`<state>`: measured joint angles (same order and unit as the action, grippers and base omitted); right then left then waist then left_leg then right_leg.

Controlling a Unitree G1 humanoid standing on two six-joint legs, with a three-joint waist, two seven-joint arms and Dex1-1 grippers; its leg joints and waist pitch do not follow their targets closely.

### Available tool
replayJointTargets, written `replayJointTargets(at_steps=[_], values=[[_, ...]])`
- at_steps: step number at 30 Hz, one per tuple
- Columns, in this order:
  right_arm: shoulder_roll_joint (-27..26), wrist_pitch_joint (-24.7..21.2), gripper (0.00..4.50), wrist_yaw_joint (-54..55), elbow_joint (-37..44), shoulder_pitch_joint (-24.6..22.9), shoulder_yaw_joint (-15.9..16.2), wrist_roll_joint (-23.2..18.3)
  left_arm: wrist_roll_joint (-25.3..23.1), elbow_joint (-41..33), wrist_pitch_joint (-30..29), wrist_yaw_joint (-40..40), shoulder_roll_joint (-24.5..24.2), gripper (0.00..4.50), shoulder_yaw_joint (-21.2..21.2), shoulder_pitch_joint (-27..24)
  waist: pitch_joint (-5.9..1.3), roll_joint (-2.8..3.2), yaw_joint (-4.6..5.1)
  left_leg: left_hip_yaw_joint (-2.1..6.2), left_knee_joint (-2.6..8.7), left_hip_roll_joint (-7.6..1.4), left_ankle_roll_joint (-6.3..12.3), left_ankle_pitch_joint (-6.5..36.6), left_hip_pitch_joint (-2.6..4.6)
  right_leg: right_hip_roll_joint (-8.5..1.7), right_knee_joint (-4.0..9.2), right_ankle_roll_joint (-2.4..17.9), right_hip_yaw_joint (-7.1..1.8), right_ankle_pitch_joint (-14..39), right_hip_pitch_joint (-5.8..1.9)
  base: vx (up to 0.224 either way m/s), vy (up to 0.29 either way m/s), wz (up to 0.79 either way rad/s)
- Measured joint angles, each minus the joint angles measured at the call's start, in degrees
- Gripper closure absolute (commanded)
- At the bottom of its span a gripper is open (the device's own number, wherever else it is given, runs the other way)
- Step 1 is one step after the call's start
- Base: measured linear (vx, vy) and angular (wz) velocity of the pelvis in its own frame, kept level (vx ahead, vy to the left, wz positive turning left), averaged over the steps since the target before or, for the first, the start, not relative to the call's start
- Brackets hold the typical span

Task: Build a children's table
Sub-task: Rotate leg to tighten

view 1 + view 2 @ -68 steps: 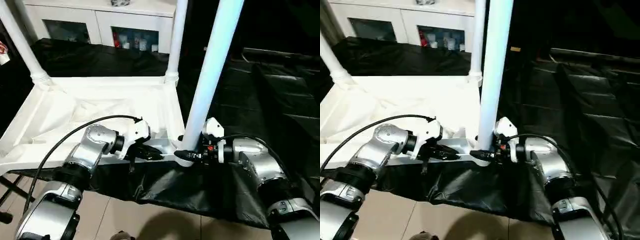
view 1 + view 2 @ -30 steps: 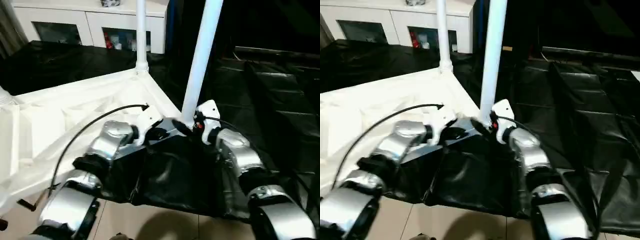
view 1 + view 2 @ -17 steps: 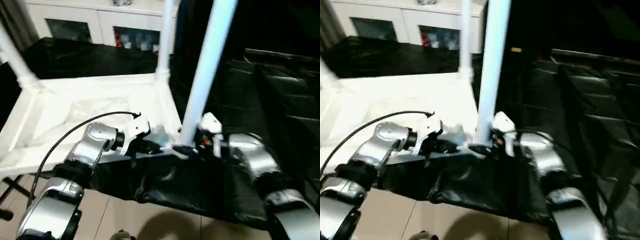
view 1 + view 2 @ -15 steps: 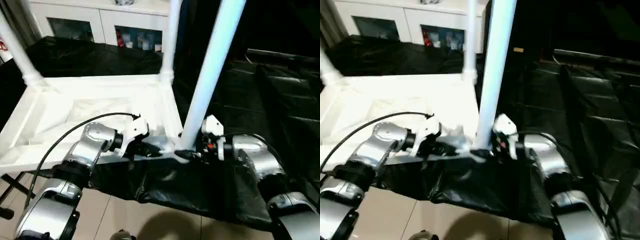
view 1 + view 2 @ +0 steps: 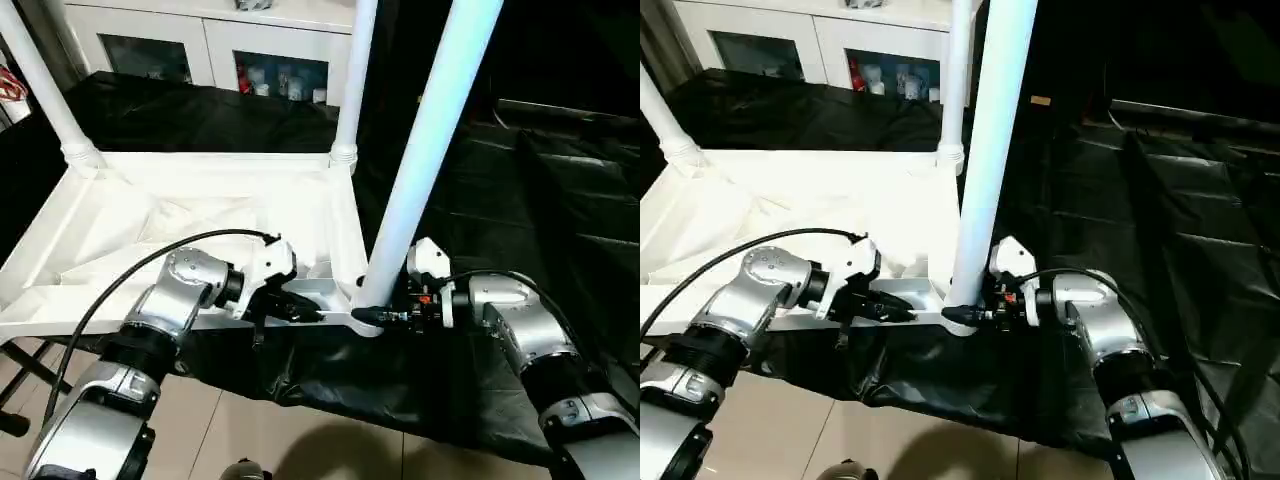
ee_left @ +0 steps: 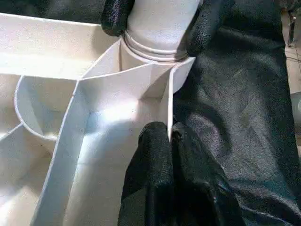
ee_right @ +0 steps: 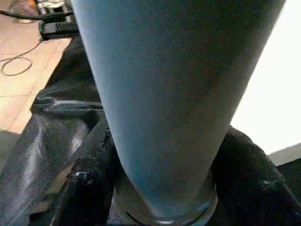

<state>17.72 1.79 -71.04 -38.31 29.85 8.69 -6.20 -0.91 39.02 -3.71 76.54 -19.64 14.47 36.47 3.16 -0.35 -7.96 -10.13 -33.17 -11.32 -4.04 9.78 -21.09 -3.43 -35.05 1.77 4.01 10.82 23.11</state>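
Right fingers (image 6: pixel 155 19) still around near-corner leg (image 5: pixel 425 160) base, gripping it; left fingers (image 6: pixel 170 141) stay pinched on tabletop rim (image 6: pixel 167 101). Leg likely seating.

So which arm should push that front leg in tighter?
The right. Its gripper already has its jaws around the base of the near leg. The left gripper is pinching the top's rim, steadying it.

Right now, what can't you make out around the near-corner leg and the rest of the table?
- Near leg: top cut off by the eye views' upper edge.
- Its seat in the socket: right gripper covers both sides in the left wrist view.
- Tabletop: left corner runs off the eye views' edge.
- Cabinet contents: too small.
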Motion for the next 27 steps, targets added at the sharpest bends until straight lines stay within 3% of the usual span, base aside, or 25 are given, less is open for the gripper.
replayJointTargets(at_steps=[4, 7, 10, 14, 23, 27], values=[[-2.22, -0.22, 2.02, 8.93, -0.96, -0.34, -2.49, 0.16, -0.92, 0.59, -0.13, -6.60, 1.90, 4.50, -0.78, 0.10, -0.01, -0.07, 0.24, 0.00, -0.07, 0.00, -0.02, -0.02, 0.11, 0.00, -0.04, -0.01, -0.03, -0.02, -0.07, 0.000, 0.000, 0.00], [-5.89, -0.59, 2.05, 22.38, -3.40, 0.73, -5.80, 1.36, -2.64, 3.35, -1.60, -15.19, 5.65, 4.50, -1.54, 2.29, -0.02, -0.13, 1.25, 0.00, -0.13, 0.04, -0.02, -0.02, 0.13, -0.02, -0.01, -0.21, -0.07, 0.06, -0.12, 0.000, 0.000, 0.00], [-8.37, -1.34, 2.07, 31.93, -5.80, 2.31, -7.91, 1.87, -3.84, 5.95, -3.08, -21.86, 9.17, 4.50, -2.20, 4.26, -0.03, -0.12, 1.52, 0.00, -0.11, 0.09, -0.02, -0.02, 0.18, -0.05, 0.00, -0.24, -0.10, 0.06, -0.19, 0.000, 0.000, 0.00], [-11.54, -1.43, 2.07, 43.52, -8.81, 5.40, -8.46, 3.74, -4.51, 8.23, -3.54, -28.46, 11.60, 4.50, -2.52, 5.84, -0.11, 0.01, 1.77, 0.00, -0.06, 0.10, -0.02, -0.01, 0.18, -0.05, 0.01, -0.08, -0.11, -0.05, -0.19, 0.000, 0.000, 0.00], [-13.15, -0.69, 1.16, 45.28, -9.95, 7.15, -8.43, 4.70, -5.05, 8.49, -3.32, -28.87, 11.43, 4.50, -3.29, 6.00, -0.09, -0.03, 2.68, 0.00, 0.01, 0.11, -0.01, -0.01, 0.16, -0.04, 0.04, -0.11, -0.10, -0.03, -0.17, 0.000, 0.000, 0.00], [-12.51, 1.15, 1.08, 43.36, -10.90, 7.14, -7.68, 5.52, -5.00, 8.39, -2.03, -26.94, 10.56, 4.50, -2.89, 5.81, -0.07, -0.06, 2.78, 0.00, 0.07, 0.11, -0.01, -0.01, 0.12, -0.04, 0.04, -0.12, -0.09, -0.02, -0.12, 0.000, 0.000, 0.00]])
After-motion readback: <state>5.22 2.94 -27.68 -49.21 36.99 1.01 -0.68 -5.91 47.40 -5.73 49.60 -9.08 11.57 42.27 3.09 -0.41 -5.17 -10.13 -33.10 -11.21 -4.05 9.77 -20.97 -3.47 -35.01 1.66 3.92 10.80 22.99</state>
